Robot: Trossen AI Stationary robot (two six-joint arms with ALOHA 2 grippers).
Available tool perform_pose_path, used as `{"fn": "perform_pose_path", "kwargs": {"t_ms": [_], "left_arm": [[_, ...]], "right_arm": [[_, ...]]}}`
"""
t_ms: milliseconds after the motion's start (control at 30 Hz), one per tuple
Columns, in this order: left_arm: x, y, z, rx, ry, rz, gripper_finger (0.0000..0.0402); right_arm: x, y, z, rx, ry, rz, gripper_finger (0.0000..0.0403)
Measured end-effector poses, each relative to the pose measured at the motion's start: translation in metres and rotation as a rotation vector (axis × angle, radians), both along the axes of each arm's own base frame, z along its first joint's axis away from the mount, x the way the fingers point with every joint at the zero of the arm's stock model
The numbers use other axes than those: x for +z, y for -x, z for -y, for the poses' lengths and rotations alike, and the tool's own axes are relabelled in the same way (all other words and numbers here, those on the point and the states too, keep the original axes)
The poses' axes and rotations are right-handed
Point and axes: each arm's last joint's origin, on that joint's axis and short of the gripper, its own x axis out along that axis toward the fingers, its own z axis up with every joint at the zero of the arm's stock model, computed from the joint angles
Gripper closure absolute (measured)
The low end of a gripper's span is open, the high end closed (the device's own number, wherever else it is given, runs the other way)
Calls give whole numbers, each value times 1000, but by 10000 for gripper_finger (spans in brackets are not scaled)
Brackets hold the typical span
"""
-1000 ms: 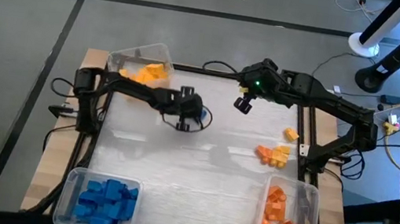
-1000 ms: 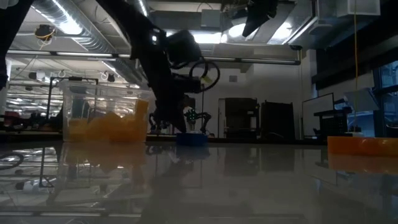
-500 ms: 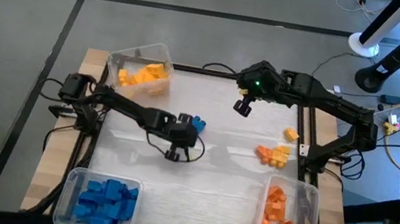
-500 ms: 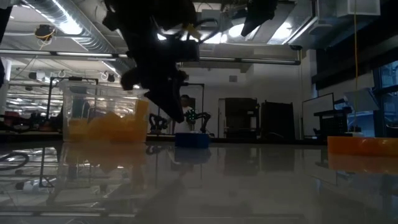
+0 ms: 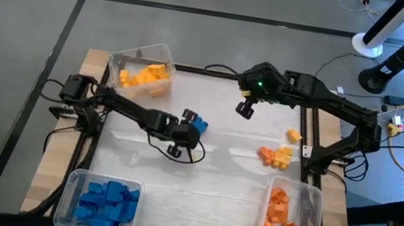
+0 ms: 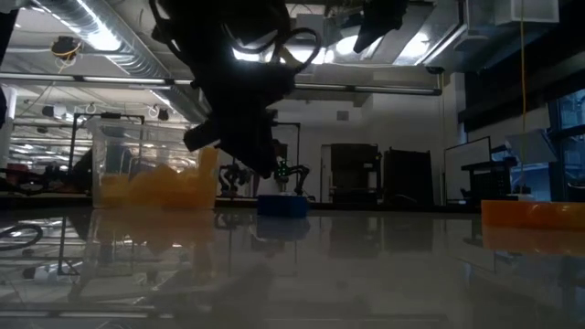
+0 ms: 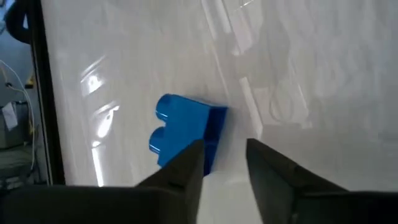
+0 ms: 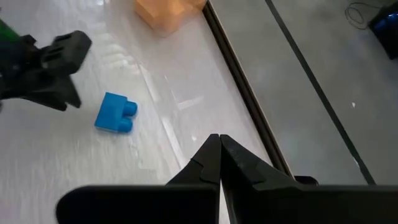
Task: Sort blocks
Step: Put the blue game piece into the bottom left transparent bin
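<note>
A single blue block [image 5: 197, 121] lies flat on the white table, a little left of the middle; the left wrist view shows it as the blue block [image 7: 186, 129]. My left gripper [image 7: 224, 146] hangs open just short of it on its near-left side, raised off the table, as the left gripper [image 6: 242, 137] shows in the low view. My right gripper [image 5: 244, 108] is shut and empty, held high over the far middle of the table. From there the blue block [image 8: 115, 114] shows in its wrist view.
A clear bin of yellow blocks [image 5: 142, 73] stands at the far left corner. Another bin with blue blocks [image 5: 102, 201] is at the near left, and one with orange blocks [image 5: 286, 220] at the near right. Loose orange and yellow blocks [image 5: 276, 154] lie near the right edge.
My left gripper has swung from over the blue block's place toward the table's near edge, uncovering the block. The block has stayed where it was on the table. The arm is still moving.
</note>
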Motion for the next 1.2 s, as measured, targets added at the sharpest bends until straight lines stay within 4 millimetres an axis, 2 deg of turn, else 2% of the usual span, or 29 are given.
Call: {"fn": "perform_pose_path", "kwargs": {"t_ms": [100, 233, 467, 833, 1000, 1200], "left_arm": [[-4, -2, -8, 8, -10, -11, 260], [-17, -6, -19, 3, -35, -56, 238], [-32, -9, -30, 7, -149, -125, 238], [-45, -15, -51, 36, -177, -129, 244], [-46, -18, -57, 54, -178, -102, 277], [-41, -18, -57, 75, -197, -80, 381]], "right_arm": [[0, 0, 0, 10, -11, 3, 395], [0, 0, -1, 11, -12, 0, 395], [-3, 4, -1, 11, -24, -49, 395], [-5, 5, -2, 9, -28, -72, 395], [-5, 5, -2, 5, -22, -74, 395], [-5, 6, -1, -2, -14, -76, 395]]}}
